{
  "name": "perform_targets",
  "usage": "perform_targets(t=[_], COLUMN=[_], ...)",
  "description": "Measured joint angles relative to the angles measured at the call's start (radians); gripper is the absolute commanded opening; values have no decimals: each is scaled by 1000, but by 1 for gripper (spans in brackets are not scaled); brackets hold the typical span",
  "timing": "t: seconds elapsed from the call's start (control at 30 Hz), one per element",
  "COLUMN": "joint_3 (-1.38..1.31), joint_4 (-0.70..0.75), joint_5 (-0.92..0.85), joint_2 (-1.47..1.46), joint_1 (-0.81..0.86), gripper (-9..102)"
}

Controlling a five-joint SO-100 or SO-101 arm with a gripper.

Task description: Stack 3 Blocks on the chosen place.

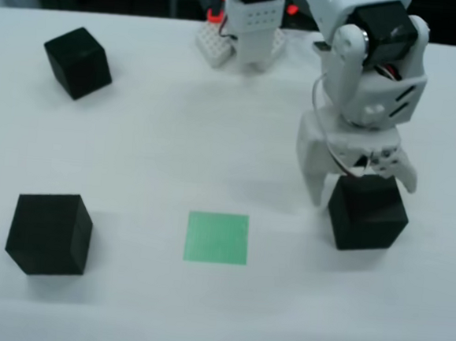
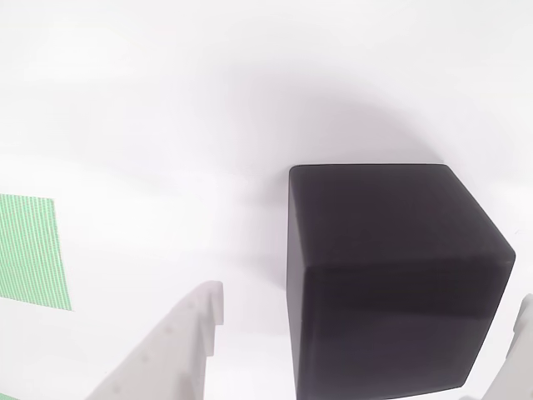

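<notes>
In the view from above, the white tool (image 1: 358,189) hangs over the right part of the white counter (image 1: 215,138), with its two fingers spread apart on either side of a black cube (image 1: 367,213). The tool is open; the cube stands on the counter between the fingers and is not clamped. In the view that rides on the tool, the same cube (image 2: 391,283) sits closer to the right finger (image 2: 516,350), while the left finger (image 2: 179,350) is clearly apart from it (a strip of bare counter shows between them).

The green striped square (image 1: 216,237) lies flat on the counter to the left of this cube in the view from above, near but not touching, and nothing stands on it. Its edge (image 2: 29,250) also shows at the left in the tool's view.

Two more black cubes stand well apart on the left side: one near the front (image 1: 49,233), one farther back (image 1: 78,61).
</notes>
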Motion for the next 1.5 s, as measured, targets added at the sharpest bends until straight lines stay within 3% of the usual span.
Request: perform_targets(t=[0.1,0.4,0.53,1.07,1.5], joint_3=[-2,-5,-17,150,176], joint_4=[-18,-63,-66,-44,3], joint_5=[0,35,61,21,-173], joint_2=[-31,-51,-38,225,321], joint_1=[-15,-35,-28,166,408], gripper=[45,22,18,17,17])
